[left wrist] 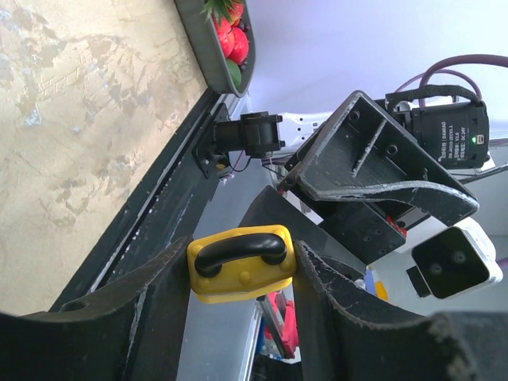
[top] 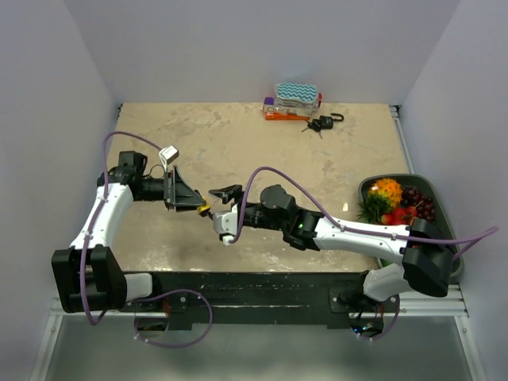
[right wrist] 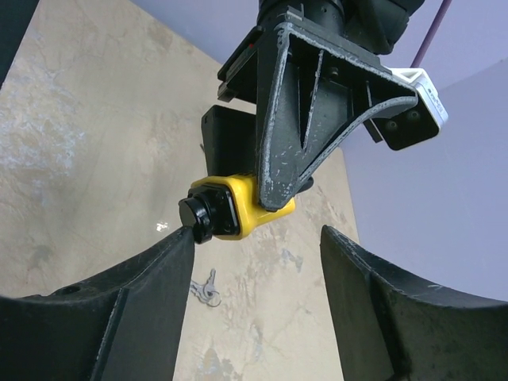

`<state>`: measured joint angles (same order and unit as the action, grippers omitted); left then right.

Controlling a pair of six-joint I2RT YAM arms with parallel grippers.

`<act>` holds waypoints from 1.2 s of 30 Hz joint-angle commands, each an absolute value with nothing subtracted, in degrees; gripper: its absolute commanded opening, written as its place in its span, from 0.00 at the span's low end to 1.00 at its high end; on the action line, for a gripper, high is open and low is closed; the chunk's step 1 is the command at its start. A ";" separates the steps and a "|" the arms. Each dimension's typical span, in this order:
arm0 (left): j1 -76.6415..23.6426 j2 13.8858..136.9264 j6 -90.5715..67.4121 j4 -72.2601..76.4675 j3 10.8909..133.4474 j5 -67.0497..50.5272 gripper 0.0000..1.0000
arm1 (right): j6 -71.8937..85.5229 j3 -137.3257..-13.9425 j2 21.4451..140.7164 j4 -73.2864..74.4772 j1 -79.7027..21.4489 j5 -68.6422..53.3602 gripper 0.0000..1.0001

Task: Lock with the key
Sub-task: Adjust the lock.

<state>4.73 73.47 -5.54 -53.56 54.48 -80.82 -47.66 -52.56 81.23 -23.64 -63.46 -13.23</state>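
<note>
Yellow padlock (left wrist: 240,274): one, gripped by left hand (left wrist: 242,255).

Pale lilac walls (top: 238,48), beige marbled tabletop (top: 333,167), black front rail (top: 262,282), seemingly even light

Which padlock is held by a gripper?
The yellow padlock, clamped in the left gripper; a bunch of keys lies free on the table at the back.

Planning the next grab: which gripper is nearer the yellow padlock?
Left. The left gripper clamps the yellow padlock; the right gripper is open just beside it.
</note>
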 commanded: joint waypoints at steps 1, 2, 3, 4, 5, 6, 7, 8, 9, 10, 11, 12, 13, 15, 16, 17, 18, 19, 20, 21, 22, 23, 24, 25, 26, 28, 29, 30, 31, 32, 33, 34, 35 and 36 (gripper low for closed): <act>4.13 71.02 -6.94 -55.46 54.58 -97.38 0.00 | -49.39 -52.21 78.75 -24.00 -62.75 -14.68 0.67; 4.13 70.75 -6.86 -55.37 54.41 -97.30 0.00 | -49.39 -52.29 78.75 -23.91 -62.75 -14.68 0.67; 4.13 70.66 -6.86 -55.37 54.23 -97.21 0.00 | -49.39 -52.38 78.75 -23.73 -62.84 -14.76 0.66; 4.13 70.58 -6.86 -55.37 54.14 -97.21 0.00 | -49.39 -52.47 78.92 -23.56 -62.75 -15.03 0.65; 4.13 70.40 -6.86 -55.37 54.05 -97.03 0.00 | -49.48 -52.56 79.10 -23.82 -62.75 -15.12 0.65; 4.13 70.23 -6.94 -55.28 53.97 -96.77 0.00 | -49.48 -52.73 79.28 -23.82 -62.84 -15.20 0.64; 4.13 70.22 -7.03 -55.28 53.88 -96.68 0.00 | -49.22 -53.34 79.89 -24.25 -62.84 -15.29 0.63; 4.04 70.22 -7.03 -55.28 53.88 -96.59 0.00 | -48.26 -53.78 80.24 -24.61 -62.93 -15.38 0.62; 4.04 70.22 -6.94 -55.20 53.88 -96.42 0.00 | -47.82 -54.22 80.59 -24.70 -62.93 -15.38 0.61; 4.04 70.22 -7.03 -55.28 53.88 -96.33 0.00 | -47.20 -55.45 81.03 -24.78 -63.10 -15.47 0.61; 4.04 70.31 -6.94 -55.20 53.96 -96.24 0.00 | -46.15 -55.98 81.73 -24.79 -63.02 -15.47 0.60; 3.96 70.23 -6.94 -55.28 53.96 -96.07 0.00 | -45.45 -56.42 82.00 -24.79 -63.10 -15.38 0.60; 4.04 70.22 -7.03 -55.28 54.05 -95.98 0.00 | -44.66 -57.21 82.26 -24.87 -63.11 -15.21 0.60; 3.96 70.22 -6.94 -55.28 54.05 -95.45 0.00 | -42.98 -57.57 82.71 -24.87 -63.19 -15.29 0.60; 3.96 70.14 -6.94 -55.20 54.05 -95.45 0.00 | -42.46 -57.66 82.88 -25.48 -63.28 -15.29 0.60; 3.87 70.14 -7.12 -55.11 53.97 -95.28 0.00 | -41.41 -57.74 82.97 -25.66 -63.37 -15.29 0.60; 3.87 70.14 -7.03 -55.11 54.05 -94.75 0.00 | -40.70 -57.92 83.40 -25.84 -63.54 -14.94 0.60; 3.87 70.14 -7.12 -55.19 53.97 -94.57 0.00 | -39.74 -58.62 83.76 -25.93 -63.54 -14.68 0.60; 3.95 70.14 -7.03 -55.11 53.88 -94.57 0.00 | -37.29 -58.97 84.02 -26.01 -63.54 -14.16 0.60; 3.78 70.05 -7.12 -55.11 53.79 -94.48 0.00 | -36.31 -59.50 84.72 -26.10 -63.54 -13.72 0.59; 3.78 70.14 -7.12 -55.11 53.79 -94.40 0.00 | -35.69 -60.11 84.90 -26.19 -63.63 -12.67 0.59; 3.78 70.31 -7.12 -55.02 53.70 -94.31 0.00 | -34.03 -60.12 85.16 -26.63 -63.55 -11.96 0.58; 3.78 70.31 -7.21 -55.02 53.61 -94.31 0.00 | -33.40 -60.29 85.34 -27.07 -63.63 -11.34 0.57; 3.69 70.23 -7.21 -55.02 53.61 -94.31 0.00 | -33.22 -60.38 85.34 -26.98 -63.55 -11.25 0.53; 3.69 70.31 -7.12 -54.93 53.61 -94.13 0.00 | -32.96 -60.29 85.17 -27.24 -63.46 -11.16 0.52; 3.69 70.23 -7.03 -54.84 53.53 -93.87 0.00 | -33.22 -59.94 84.82 -26.99 -63.20 -11.60 0.47; 3.43 70.22 -7.03 -54.76 53.44 -93.35 0.00 | -33.22 -60.03 84.90 -26.81 -63.02 -11.86 0.46; 3.25 70.14 -7.03 -54.76 53.44 -93.08 0.00 | -32.96 -60.12 84.82 -26.63 -62.84 -12.04 0.45; 2.90 69.88 -7.12 -54.67 53.35 -92.99 0.00 | -33.05 -60.20 84.81 -26.28 -62.41 -12.22 0.43; 2.73 69.79 -7.03 -54.49 53.26 -92.64 0.00 | -33.13 -60.21 84.81 -26.19 -62.23 -12.48 0.42; 2.46 69.61 -7.21 -54.49 53.35 -92.55 0.00 | -33.05 -60.21 84.64 -26.19 -62.14 -12.65 0.41; 2.03 69.44 -7.21 -54.41 53.26 -92.37 0.00 | -33.05 -60.38 84.73 -26.10 -61.70 -12.92 0.40; 1.93 69.43 -7.21 -54.23 53.26 -92.11 0.00 | -32.87 -60.38 84.73 -26.02 -61.44 -13.44 0.38; 1.85 69.35 -7.21 -54.32 53.17 -92.02 0.00 | -32.70 -60.64 84.64 -25.84 -61.35 -13.71 0.36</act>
<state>4.34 71.61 -5.39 -52.14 53.71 -80.31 -33.10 -56.55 85.08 -20.49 -62.87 -14.55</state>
